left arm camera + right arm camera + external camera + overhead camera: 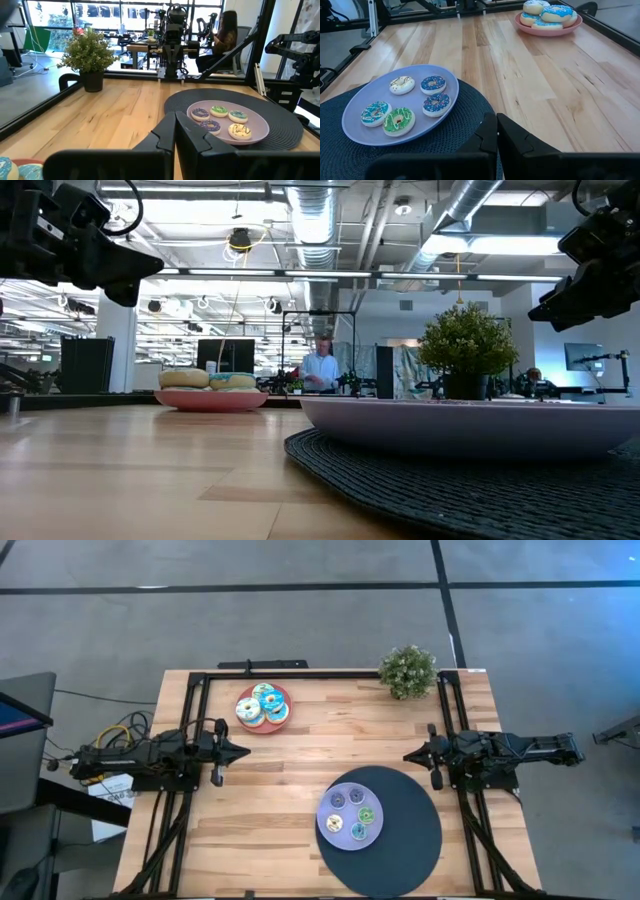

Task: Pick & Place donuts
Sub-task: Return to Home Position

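Note:
Several small iced donuts [412, 107] lie on a lavender plate [350, 823] that rests on a round dark mat [400, 835] toward the table's near right. Larger blue and cream donuts [264, 705] are piled on a pink plate [547, 30] toward the far left. My left gripper [243, 751] hovers shut over the table's left side, pointing right. My right gripper [409, 754] hovers shut over the right side, pointing left, just beyond the mat's far edge. Both grippers touch nothing.
A small potted plant [408, 671] stands at the table's far right corner. A black frame runs along the far edge [300, 673] and both sides. Bare wood [320, 750] lies between the two grippers. People sit in the room beyond the table.

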You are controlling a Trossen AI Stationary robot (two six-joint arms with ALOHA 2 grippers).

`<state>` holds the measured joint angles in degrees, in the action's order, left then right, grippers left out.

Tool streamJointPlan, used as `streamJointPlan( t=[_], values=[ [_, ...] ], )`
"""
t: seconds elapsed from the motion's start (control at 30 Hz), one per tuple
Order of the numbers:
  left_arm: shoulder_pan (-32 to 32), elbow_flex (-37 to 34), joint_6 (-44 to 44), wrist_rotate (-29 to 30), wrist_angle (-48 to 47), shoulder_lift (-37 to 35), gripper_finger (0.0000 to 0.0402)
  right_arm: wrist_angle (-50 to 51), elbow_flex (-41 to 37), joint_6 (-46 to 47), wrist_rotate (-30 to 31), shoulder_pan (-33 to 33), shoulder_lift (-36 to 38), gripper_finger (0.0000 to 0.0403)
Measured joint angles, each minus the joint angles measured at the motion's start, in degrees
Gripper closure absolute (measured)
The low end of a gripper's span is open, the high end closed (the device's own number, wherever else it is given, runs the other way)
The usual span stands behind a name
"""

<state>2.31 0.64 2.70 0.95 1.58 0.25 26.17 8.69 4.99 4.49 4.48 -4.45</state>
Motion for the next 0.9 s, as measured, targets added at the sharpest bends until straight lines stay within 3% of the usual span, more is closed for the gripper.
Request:
streamJointPlan(
  t=[0.67,0.9],
  values=[
    [0.0,-0.02,0.0,-0.08,-0.02,0.01,0.0401,-3.92,-0.02,-3.04,0.96,-0.01,0.82,0.0403],
    [-0.02,-0.04,0.0,-0.22,-0.13,0.02,0.0401,-15.06,-4.24,-3.56,-3.03,-0.01,4.38,0.0403]
  ],
)
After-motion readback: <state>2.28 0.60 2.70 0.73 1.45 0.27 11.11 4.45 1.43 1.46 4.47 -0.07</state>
